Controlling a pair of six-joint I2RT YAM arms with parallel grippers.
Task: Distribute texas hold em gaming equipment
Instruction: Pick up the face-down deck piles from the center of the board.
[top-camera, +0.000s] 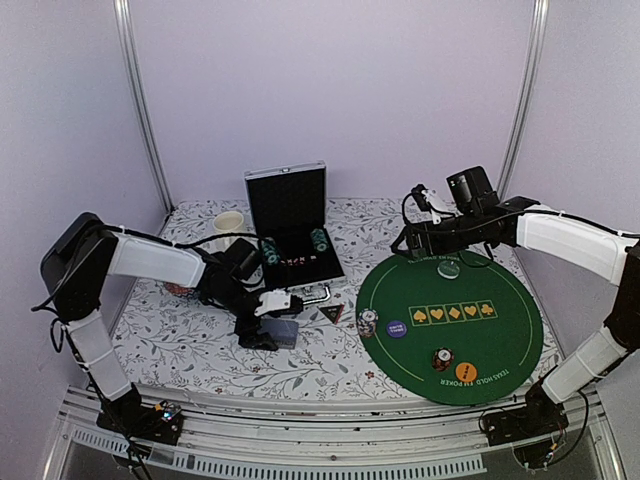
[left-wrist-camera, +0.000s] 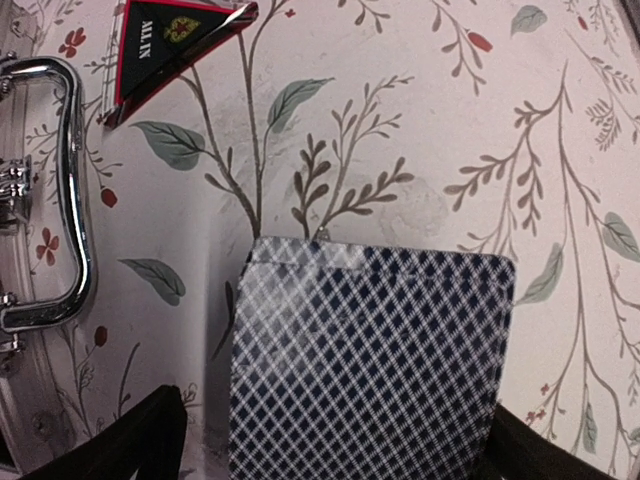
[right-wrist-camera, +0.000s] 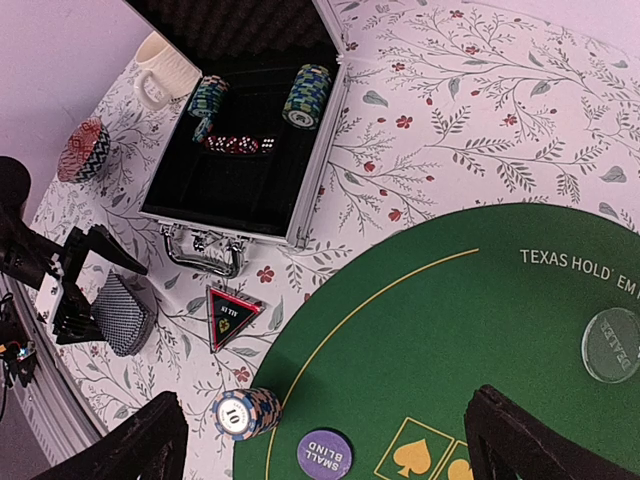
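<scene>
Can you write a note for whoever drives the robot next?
Left end effector: open, straddling the card deck on the tablecloth.
Right end effector: open, empty, near the green mat's far edge.
Done: on the mat, a chip stack, purple button, orange button, clear dealer button; another stack at its left edge.
Remaining: cards undealt; all-in marker off the mat; more chips in the open case.

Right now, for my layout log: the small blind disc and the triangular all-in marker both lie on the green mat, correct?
Only the small blind disc lies on the green mat. The triangular all-in marker lies on the floral tablecloth beside it, as the right wrist view shows.
</scene>
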